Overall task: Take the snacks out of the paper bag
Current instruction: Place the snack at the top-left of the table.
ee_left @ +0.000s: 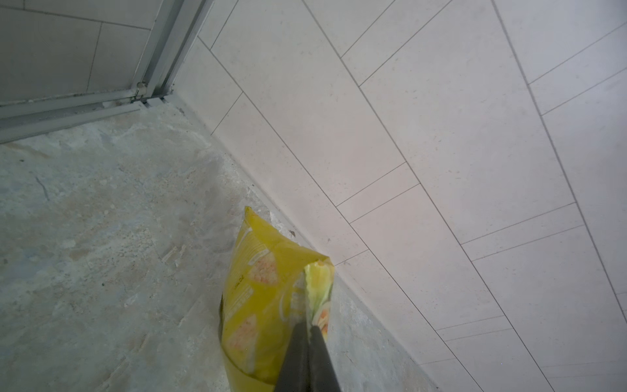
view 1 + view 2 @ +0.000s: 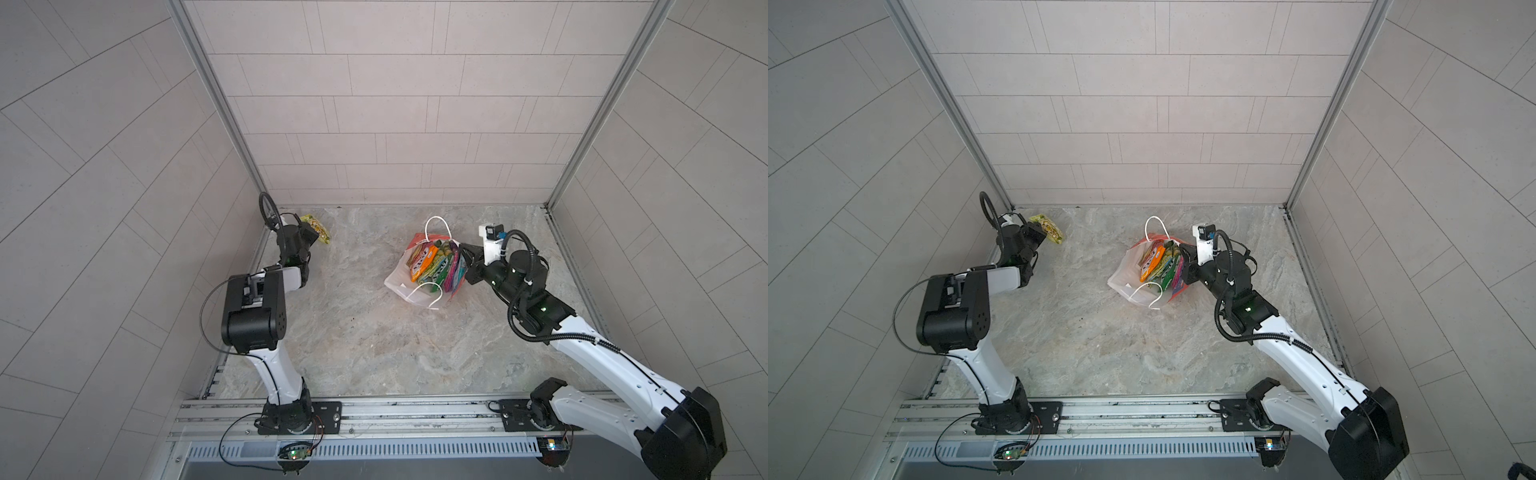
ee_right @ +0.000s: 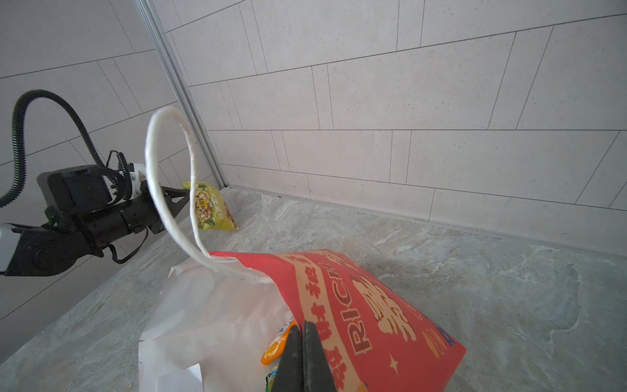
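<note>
Left jaws clamp the yellow packet (image 1: 261, 288), hanging lengthwise, bottom at the tabletop (image 2: 374, 353), well clear of the bag (image 2: 397, 278); right jaws pinch its rim, nearer the other packets (image 2: 432, 266)

Bright, soft, even light with faint shadows; top views bow at edges; left hand (image 1: 308, 329) blurs close-up.

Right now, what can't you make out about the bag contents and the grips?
Packet count in the paper bag: in both top views the snacks overlap edge-on and the right gripper covers some.
Their lower halves: right wrist view, hidden by the bag's wall, cut by the frame edge.
The yellow packet, bottom end: left wrist view, cut by the frame edge beside the left gripper.
Packet lettering: top views, too small.
</note>
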